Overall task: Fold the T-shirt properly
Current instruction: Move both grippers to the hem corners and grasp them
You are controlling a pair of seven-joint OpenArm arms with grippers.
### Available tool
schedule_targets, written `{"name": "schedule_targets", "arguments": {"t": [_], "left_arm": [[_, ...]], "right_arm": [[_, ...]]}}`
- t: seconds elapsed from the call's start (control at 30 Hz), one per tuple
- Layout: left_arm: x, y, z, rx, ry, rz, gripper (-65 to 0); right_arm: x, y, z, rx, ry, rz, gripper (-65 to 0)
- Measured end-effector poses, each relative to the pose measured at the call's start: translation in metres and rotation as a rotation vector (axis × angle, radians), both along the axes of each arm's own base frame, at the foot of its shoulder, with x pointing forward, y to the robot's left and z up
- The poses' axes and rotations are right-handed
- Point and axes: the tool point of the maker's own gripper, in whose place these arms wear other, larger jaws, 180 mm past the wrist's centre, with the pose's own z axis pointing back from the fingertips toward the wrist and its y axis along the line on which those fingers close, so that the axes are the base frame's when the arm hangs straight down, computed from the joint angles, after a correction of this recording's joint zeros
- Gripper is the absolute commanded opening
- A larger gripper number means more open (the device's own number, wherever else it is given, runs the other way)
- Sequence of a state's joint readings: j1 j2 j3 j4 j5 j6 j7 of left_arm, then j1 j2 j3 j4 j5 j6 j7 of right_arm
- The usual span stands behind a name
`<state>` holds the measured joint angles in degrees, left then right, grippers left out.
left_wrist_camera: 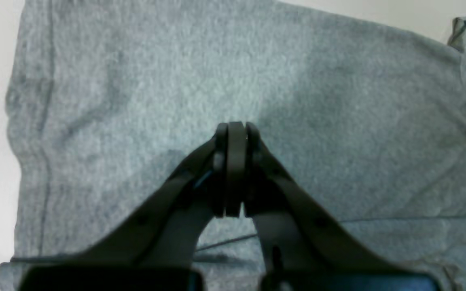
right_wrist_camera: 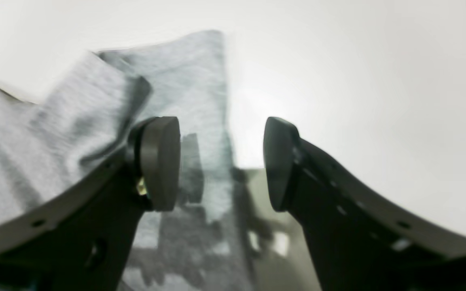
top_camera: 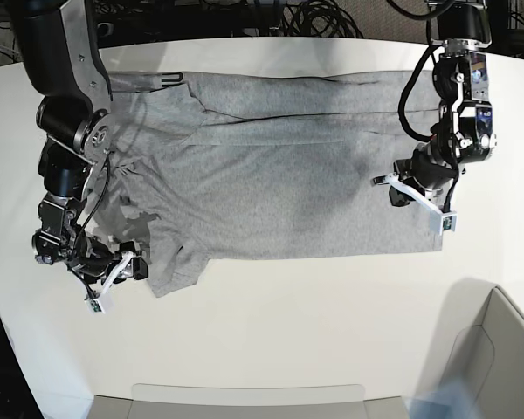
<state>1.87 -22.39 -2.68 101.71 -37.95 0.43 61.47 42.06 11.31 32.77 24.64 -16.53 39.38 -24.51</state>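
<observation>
We see the T-shirt (top_camera: 279, 192) spread on the white table (top_camera: 271, 323), open tabletop beyond its edge. Our right pincer (right_wrist_camera: 221, 163) stands wide over its edge; our left (left_wrist_camera: 235, 169) is closed above the cloth, gripping nothing.

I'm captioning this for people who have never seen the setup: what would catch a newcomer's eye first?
Probably the grey T-shirt, spread across the white table between two dark robot arms. Next, the right gripper, its jaws wide apart above the shirt's edge. Then the left gripper, closed over the broad, fairly smooth cloth.
</observation>
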Motion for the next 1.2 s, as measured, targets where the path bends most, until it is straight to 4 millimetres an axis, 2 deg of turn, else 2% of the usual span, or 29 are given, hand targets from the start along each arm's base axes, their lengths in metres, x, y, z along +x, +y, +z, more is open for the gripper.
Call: {"name": "schedule_targets", "arguments": {"t": [0.1,0.13,0.27,0.4,0.43,0.5,0.57,0.63,0.7,0.77,0.83,0.93,1.07,1.1,1.2], "left_arm": [[0.000,0.000,0.000,0.000,0.000,0.000,-65.0],[0.000,0.000,0.000,0.000,0.000,0.000,-65.0],[0.000,0.000,0.000,-0.002,-0.002,0.000,-65.0],[0.001,0.006,-0.011,-0.009,0.029,0.023,-65.0],[0.000,0.009,-0.017,-0.011,0.042,0.035,-64.3],[0.005,0.018,-0.027,-0.007,0.063,0.061,-55.3],[0.018,0.027,-0.029,-0.008,0.045,0.095,-46.5],[0.040,0.041,-0.022,-0.004,-0.005,0.126,-40.5],[0.056,0.057,-0.019,0.010,-0.029,0.148,-39.0],[0.075,0.082,-0.019,0.069,-0.031,0.186,-38.8],[0.090,0.102,-0.025,0.125,-0.010,0.178,-38.8],[0.111,0.113,-0.037,0.191,-0.014,0.084,-38.8],[0.110,0.123,-0.072,0.187,0.035,0.068,-38.8],[0.116,0.129,-0.072,0.194,-0.005,0.084,-38.8],[0.114,0.133,-0.076,0.227,0.025,0.024,-38.8]], "right_arm": [[-0.007,-0.001,-0.024,0.056,0.013,-0.081,-32.1],[-0.002,0.001,-0.023,0.103,-0.033,-0.118,-32.1],[-0.005,0.008,-0.031,0.159,-0.025,-0.144,-32.1],[-0.005,0.012,-0.031,0.169,-0.028,-0.144,-32.1],[-0.005,0.014,-0.031,0.171,-0.028,-0.142,-32.1],[-0.004,0.018,-0.032,0.176,-0.028,-0.137,-32.1],[-0.004,0.023,-0.032,0.181,-0.028,-0.132,-32.1],[-0.004,0.027,-0.033,0.164,-0.021,-0.111,-32.1],[-0.005,0.025,-0.034,0.138,-0.018,-0.095,-32.1],[-0.005,0.026,-0.035,0.122,-0.016,-0.081,-32.1],[-0.005,0.026,-0.035,0.119,-0.018,-0.081,-32.1],[-0.005,0.025,-0.034,0.121,-0.020,-0.084,-32.1],[-0.004,0.025,-0.034,0.121,-0.021,-0.084,-32.1],[-0.003,0.025,-0.033,0.116,-0.019,-0.080,-32.1],[-0.004,0.025,-0.033,0.106,-0.011,-0.073,-32.1]]}}
